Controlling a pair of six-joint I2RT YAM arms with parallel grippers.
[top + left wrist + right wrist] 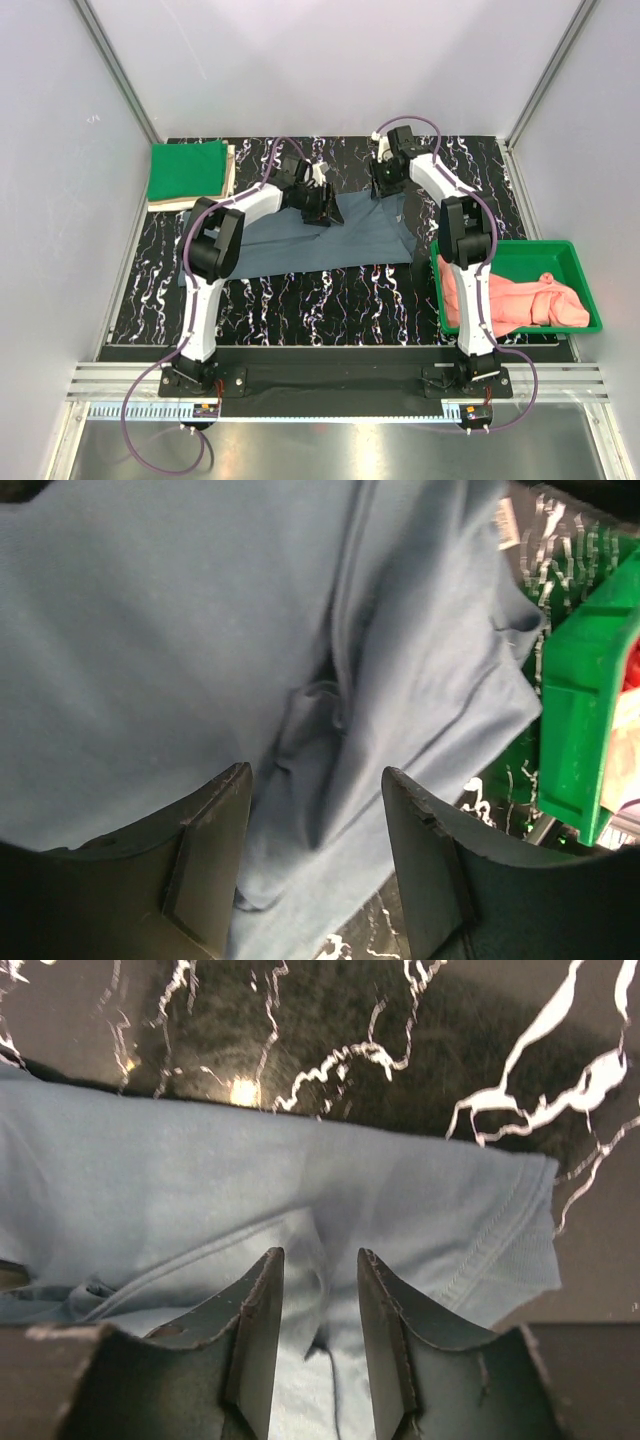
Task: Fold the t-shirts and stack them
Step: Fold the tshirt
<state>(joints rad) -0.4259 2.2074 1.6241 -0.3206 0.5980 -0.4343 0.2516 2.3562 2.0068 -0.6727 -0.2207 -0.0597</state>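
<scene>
No readable text, label, brand, number or sign in any view; printed marks nowhere legible

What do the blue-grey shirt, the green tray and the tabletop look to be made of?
Blue-grey shirt: soft matte knit cloth, probably cotton jersey; it creases and has a stitched hem. Green tray: rigid glossy moulded plastic, with sharp rims. Tabletop: black, white-veined marble look, shiny with a lamp glare; stone or printed laminate, cannot tell.
</scene>
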